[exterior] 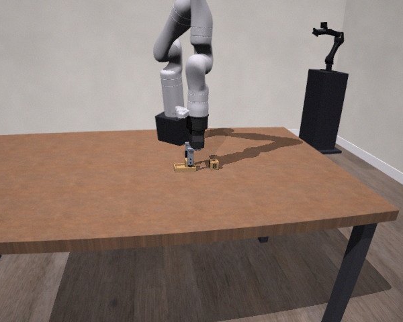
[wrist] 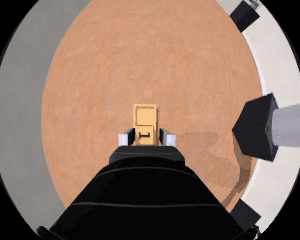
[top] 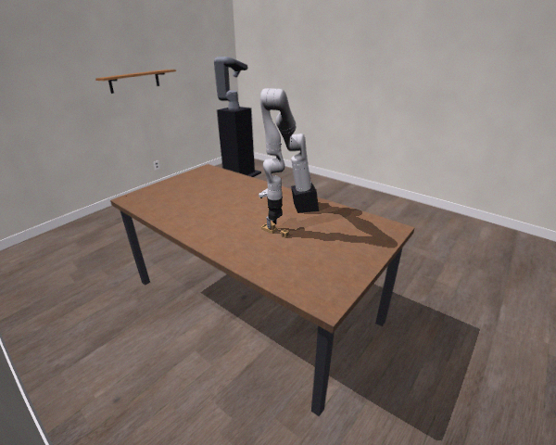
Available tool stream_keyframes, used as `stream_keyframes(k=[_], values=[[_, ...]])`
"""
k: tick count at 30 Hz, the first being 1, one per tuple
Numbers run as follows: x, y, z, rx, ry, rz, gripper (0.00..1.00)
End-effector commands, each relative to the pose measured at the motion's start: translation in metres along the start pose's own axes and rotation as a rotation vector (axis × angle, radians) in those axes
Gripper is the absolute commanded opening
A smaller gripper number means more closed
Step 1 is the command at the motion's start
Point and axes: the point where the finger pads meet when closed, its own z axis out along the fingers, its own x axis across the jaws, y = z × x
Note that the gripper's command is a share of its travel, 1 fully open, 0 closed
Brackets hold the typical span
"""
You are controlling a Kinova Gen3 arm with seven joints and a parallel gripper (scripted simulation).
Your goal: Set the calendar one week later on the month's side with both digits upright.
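Observation:
A small wooden tray [exterior: 184, 168] lies flat on the table near its middle. One wooden cube stands in the tray's right end, and my gripper [exterior: 190, 159] is straight above it with its fingers open on either side. In the wrist view this cube [wrist: 145, 135] sits between the fingertips with a digit like a 1 on its top, and the tray [wrist: 145, 119] stretches away beyond it. The second cube [exterior: 213, 164] stands on the table just right of the tray, an 8 on its near face. The tray and cubes also show in the top view [top: 274, 230].
The arm's black base [exterior: 170, 129] stands on the table just behind the tray. A dark pedestal with another arm [exterior: 322, 109] stands off the table at the far right. A wall shelf [top: 135, 75] hangs far away.

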Motion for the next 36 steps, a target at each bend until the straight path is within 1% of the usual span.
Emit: stream_keyframes(k=[1,10,12,19,23,29,30,36], values=[[-0.005,0.001,-0.012,-0.008,-0.014,0.007,0.9],[-0.004,0.0,-0.051,-0.008,-0.014,0.007,0.9],[-0.004,0.0,-0.051,-0.008,-0.014,0.007,0.9],[-0.004,0.0,-0.075,-0.008,-0.014,0.007,0.9],[-0.004,0.0,-0.08,-0.008,-0.014,0.007,0.9],[-0.004,0.0,-0.081,-0.008,-0.014,0.007,0.9],[-0.004,0.0,-0.081,-0.008,-0.014,0.007,1.0],[-0.004,0.0,-0.081,-0.008,-0.014,0.007,1.0]])
